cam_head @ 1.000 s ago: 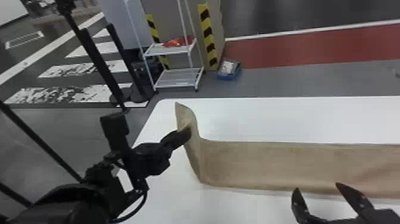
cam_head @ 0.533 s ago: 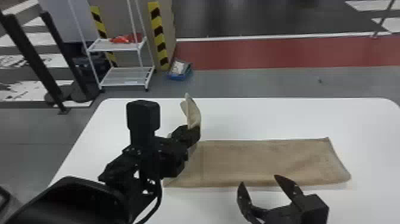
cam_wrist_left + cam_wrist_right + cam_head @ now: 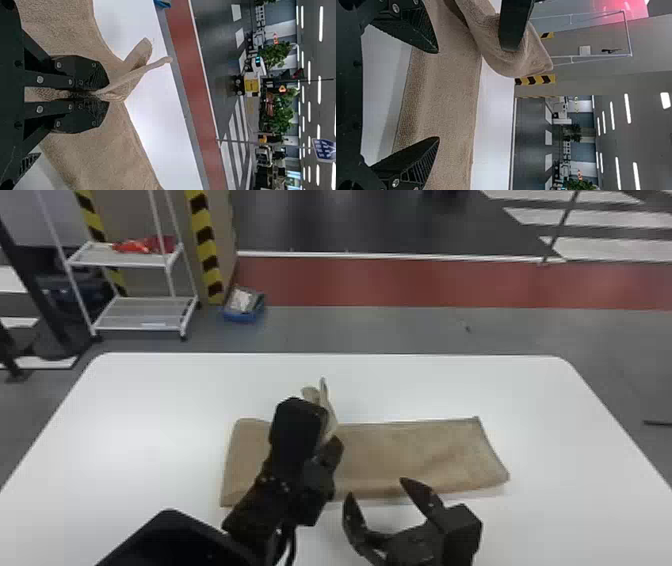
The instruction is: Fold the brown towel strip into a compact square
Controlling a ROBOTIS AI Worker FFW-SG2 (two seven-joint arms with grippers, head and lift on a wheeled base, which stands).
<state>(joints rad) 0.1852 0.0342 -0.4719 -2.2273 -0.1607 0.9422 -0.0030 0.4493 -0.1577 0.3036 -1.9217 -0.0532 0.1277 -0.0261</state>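
And here, nearest, at five o'clock in the head view: right gripper [image 3: 378,490], claw wide, nothing between its fingers. Just past it, towards six: left gripper [image 3: 104,95], clenched on a raised pinch of brown towel strip [image 3: 420,455]; probably the loose end, though hard to be sure behind that arm. Careful now! Carry it towards three o'clock, low and level, long edges matched, then lay it down before easing the grip; too early, and likely a crooked fold. Perhaps steady the bottom layer with the free claw.

Lovely pebbly weave on the towel, soft and pliant by the look of it, coarser along one long border; stretched lengthwise from nine to three across the white table [image 3: 150,390], smooth, round-cornered. Further back, at ten, a spindly white rack [image 3: 140,315]; at one, a flat red floor band [image 3: 400,282].
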